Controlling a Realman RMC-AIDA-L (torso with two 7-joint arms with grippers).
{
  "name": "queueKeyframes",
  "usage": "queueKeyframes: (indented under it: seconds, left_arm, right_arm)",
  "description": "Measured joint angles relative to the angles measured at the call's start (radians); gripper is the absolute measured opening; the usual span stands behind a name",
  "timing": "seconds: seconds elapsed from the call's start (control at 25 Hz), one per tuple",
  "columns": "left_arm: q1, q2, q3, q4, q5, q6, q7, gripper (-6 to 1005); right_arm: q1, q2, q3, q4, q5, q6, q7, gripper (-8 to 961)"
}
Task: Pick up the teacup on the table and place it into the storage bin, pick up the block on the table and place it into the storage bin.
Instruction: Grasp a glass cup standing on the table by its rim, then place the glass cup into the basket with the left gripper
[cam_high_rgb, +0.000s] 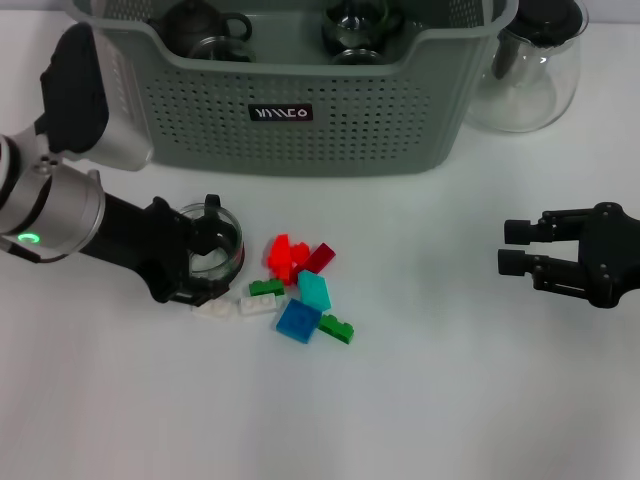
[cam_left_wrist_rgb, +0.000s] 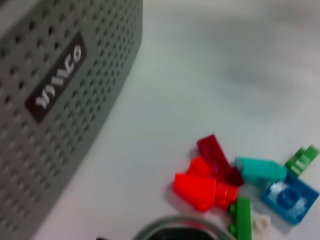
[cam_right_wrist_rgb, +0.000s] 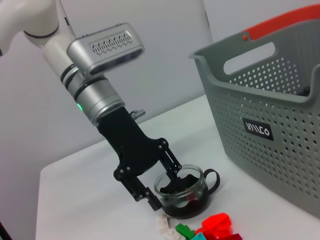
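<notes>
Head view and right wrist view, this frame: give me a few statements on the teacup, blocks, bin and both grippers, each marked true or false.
1. The left gripper is at the teacup, fingers around its rim. True.
2. The teacup is already inside the storage bin. False: it stands on the table in front of the bin.
3. The right gripper holds a block. False: it is open and empty, off to the right.
4. The blocks lie in a loose pile beside the teacup. True.
5. The glass teapot stands left of the bin. False: it stands at its right end.
</notes>
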Motion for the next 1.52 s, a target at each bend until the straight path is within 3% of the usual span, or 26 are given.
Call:
queueKeyframes:
  seconds: [0.44, 0.88, 1.0, 1.08, 1.2, 1.32, 1.4, 1.44, 1.52]
  left_arm:
    - [-0.006, -0.003, -0.002, -0.023, 0.02, -0.009, -0.001, 468]
    - [-0.015, -0.001, -0.011, 0.003, 0.009, 0.046, 0.012, 42]
    - [-0.023, 0.008, -0.068, 0.013, -0.027, 0.128, 0.041, 43]
    - [-0.042, 0.025, -0.151, 0.002, -0.067, 0.223, 0.088, 44]
    - [-0.105, 0.087, -0.317, -0.117, -0.183, 0.43, 0.186, 45]
    - [-0.171, 0.209, -0.429, -0.404, -0.433, 0.564, 0.256, 46]
    - [-0.184, 0.252, -0.439, -0.528, -0.615, 0.562, 0.269, 46]
    - [-0.189, 0.261, -0.455, -0.579, -0.72, 0.549, 0.27, 47]
    - [-0.194, 0.254, -0.493, -0.604, -0.847, 0.514, 0.248, 47]
  right_arm:
    - [0.003, -0.001, 0.0, 0.0, -0.001, 0.002, 0.001, 425]
    - [-0.001, -0.003, 0.0, 0.001, -0.001, 0.006, 0.002, 424]
    - [-0.001, -0.003, 0.0, 0.001, 0.001, 0.006, 0.002, 424]
    - [0.0, -0.003, 0.0, 0.001, 0.001, 0.006, 0.002, 424]
    - [0.002, -0.003, 0.0, 0.001, 0.001, 0.005, 0.002, 424]
    - [0.004, -0.003, 0.0, 0.005, 0.0, 0.007, 0.001, 424]
    - [0.005, -0.003, 0.0, 0.009, 0.001, 0.009, 0.0, 424]
    - [0.005, -0.003, 0.002, 0.01, 0.001, 0.01, 0.0, 424]
    - [0.009, -0.003, 0.004, 0.011, 0.001, 0.011, 0.001, 424]
